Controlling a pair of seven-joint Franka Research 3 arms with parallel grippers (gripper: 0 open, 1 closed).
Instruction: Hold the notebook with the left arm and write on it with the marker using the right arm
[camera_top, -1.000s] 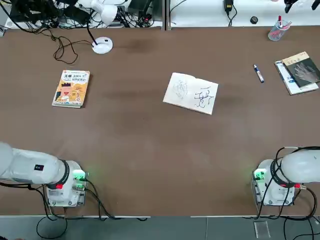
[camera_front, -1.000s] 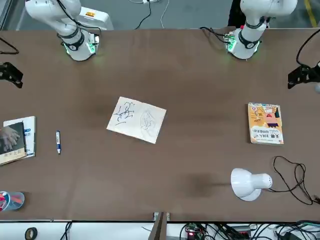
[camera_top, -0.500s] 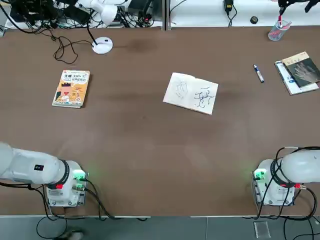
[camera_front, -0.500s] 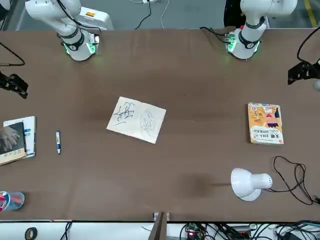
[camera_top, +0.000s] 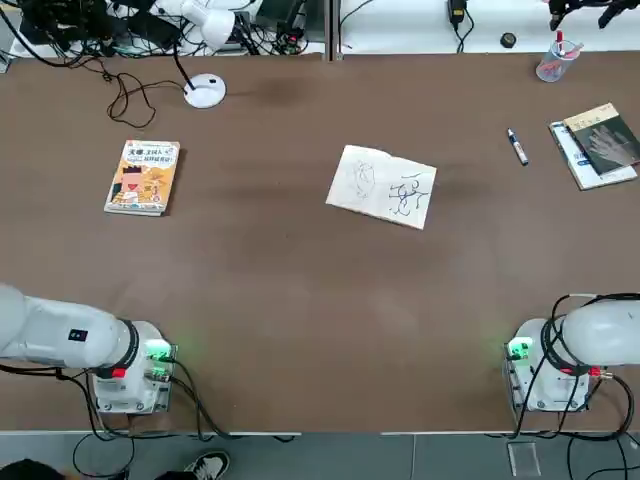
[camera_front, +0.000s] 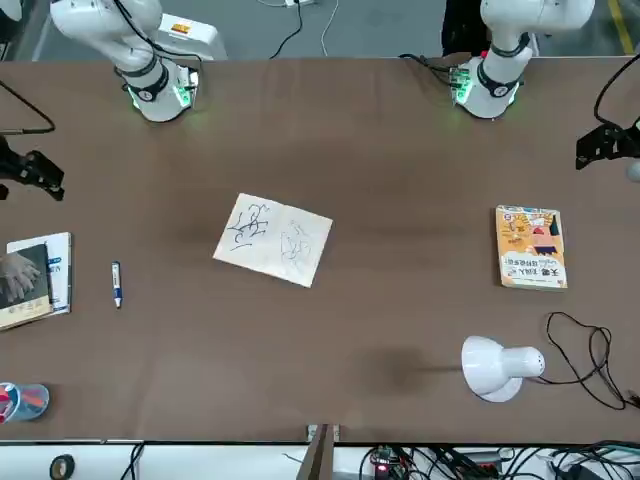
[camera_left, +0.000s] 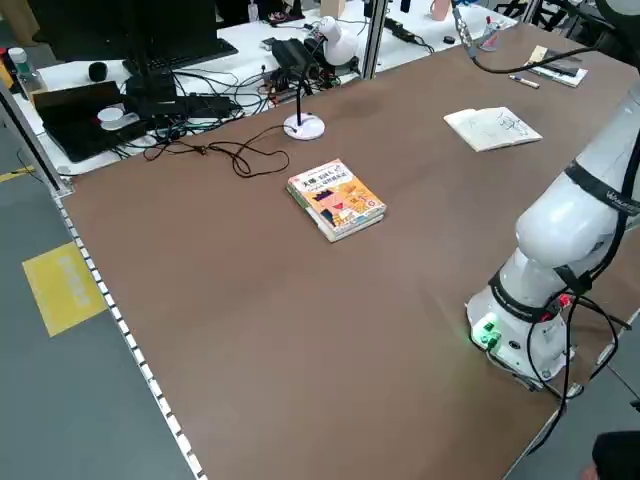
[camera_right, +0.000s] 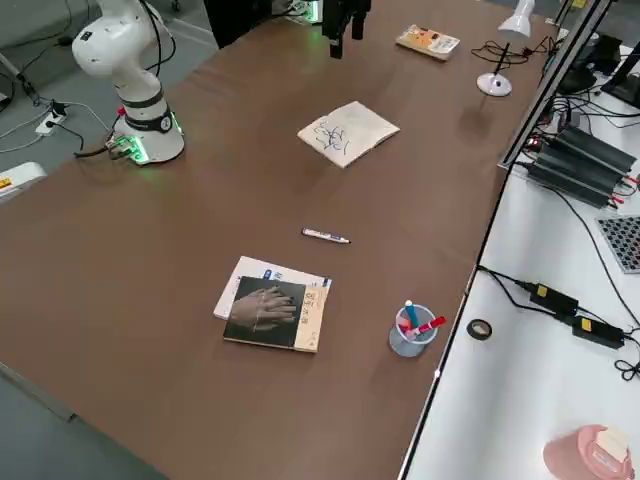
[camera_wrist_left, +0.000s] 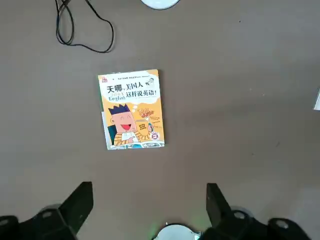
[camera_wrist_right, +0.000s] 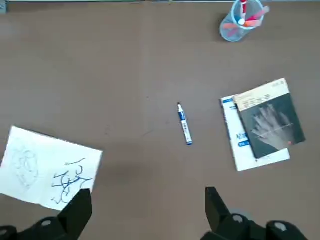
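The notebook (camera_top: 381, 186) lies open mid-table, already scribbled on, the marker (camera_top: 516, 146) well apart toward the right side, both claws (camera_wrist_left: 145, 210) (camera_wrist_right: 145, 210) spread wide, high above, holding nothing.

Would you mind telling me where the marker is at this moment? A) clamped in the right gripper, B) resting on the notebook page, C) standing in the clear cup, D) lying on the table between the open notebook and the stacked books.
D: the marker lies flat on the table, apart from the notebook and the stacked books; the right gripper is open and empty.
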